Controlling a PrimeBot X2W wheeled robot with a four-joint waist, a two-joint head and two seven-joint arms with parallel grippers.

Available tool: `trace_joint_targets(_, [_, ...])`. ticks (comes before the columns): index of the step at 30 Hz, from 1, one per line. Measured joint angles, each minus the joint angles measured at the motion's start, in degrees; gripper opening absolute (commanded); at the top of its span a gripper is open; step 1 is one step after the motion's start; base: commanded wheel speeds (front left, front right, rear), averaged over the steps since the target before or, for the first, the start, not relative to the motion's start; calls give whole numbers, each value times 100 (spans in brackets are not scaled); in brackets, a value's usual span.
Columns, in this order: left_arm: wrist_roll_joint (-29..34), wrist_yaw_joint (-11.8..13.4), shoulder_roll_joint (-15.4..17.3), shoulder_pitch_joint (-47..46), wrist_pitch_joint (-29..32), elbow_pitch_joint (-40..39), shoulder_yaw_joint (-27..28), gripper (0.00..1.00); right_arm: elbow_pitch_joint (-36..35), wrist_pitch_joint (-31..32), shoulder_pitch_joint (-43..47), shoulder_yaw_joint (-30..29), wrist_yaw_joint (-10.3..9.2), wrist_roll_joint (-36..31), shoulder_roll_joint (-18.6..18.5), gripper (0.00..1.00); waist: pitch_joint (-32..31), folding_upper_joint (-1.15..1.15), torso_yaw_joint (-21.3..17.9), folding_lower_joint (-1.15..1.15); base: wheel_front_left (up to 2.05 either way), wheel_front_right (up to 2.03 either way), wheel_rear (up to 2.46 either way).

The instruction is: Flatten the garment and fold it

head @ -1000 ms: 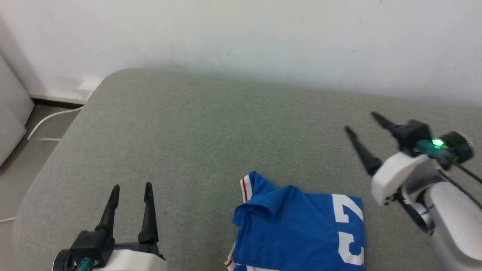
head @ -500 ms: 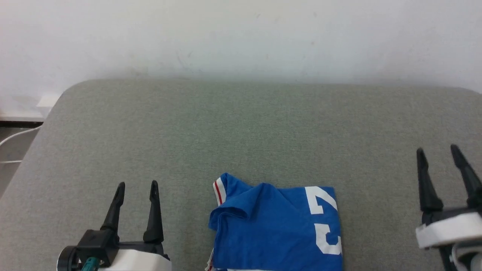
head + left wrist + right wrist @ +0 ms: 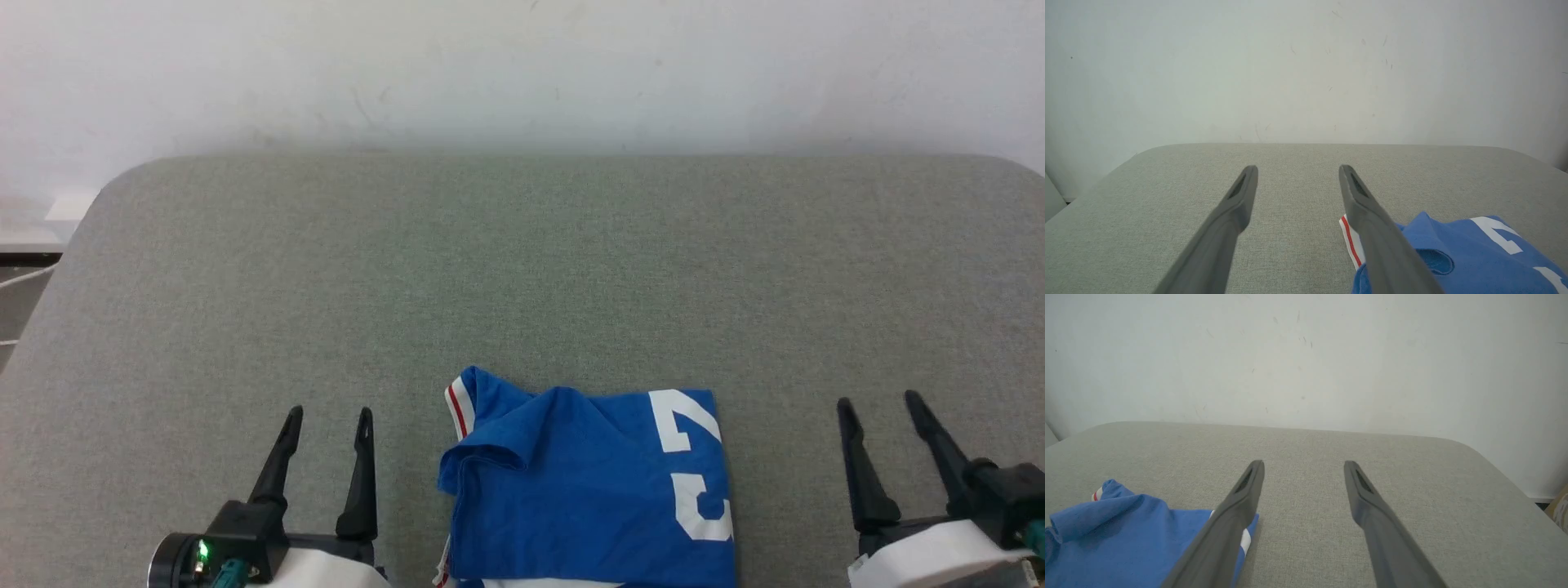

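We list one grey fabric-covered surface (image 3: 522,269) against a white wall (image 3: 522,73). One folded blue garment (image 3: 571,490), white numerals up, lies mid near edge. Our left gripper (image 3: 331,410) and right gripper (image 3: 878,398) flank it, fingers spread, empty, clear of the cloth.

A grey fabric-covered surface (image 3: 522,261) with rounded far corners lies before a scuffed white wall (image 3: 522,73); a strip of floor (image 3: 10,306) shows at left.
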Motion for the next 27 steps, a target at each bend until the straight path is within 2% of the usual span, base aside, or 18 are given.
trace_joint_targets(4, [7,-42,-1,-82,0,-9,-45,100,-62,865,-20,223,0,510,-211,100,121,0,13,0,0,0,0])
trace_joint_targets(9, [49,-47,-3,-201,0,2,-111,100,-93,2382,-219,645,-4,1635,-617,100,331,0,66,0,0,0,0])
trace_joint_targets(13, [51,-60,-3,-341,0,27,-178,100,109,3452,-450,837,-5,2186,-927,100,516,0,162,0,0,0,0])
trace_joint_targets(15, [51,-68,-3,-415,0,46,-198,100,296,3780,-594,873,-7,2384,-987,100,597,0,235,1,0,0,0])
trace_joint_targets(20, [49,-68,-2,-522,0,77,-256,100,755,4376,-960,1021,-5,2877,-853,100,791,0,433,1,0,0,0])
trace_joint_targets(27, [45,-2,-3,-651,0,102,-365,100,1357,4614,-1334,1360,-5,3160,-794,100,989,0,716,0,0,0,0])
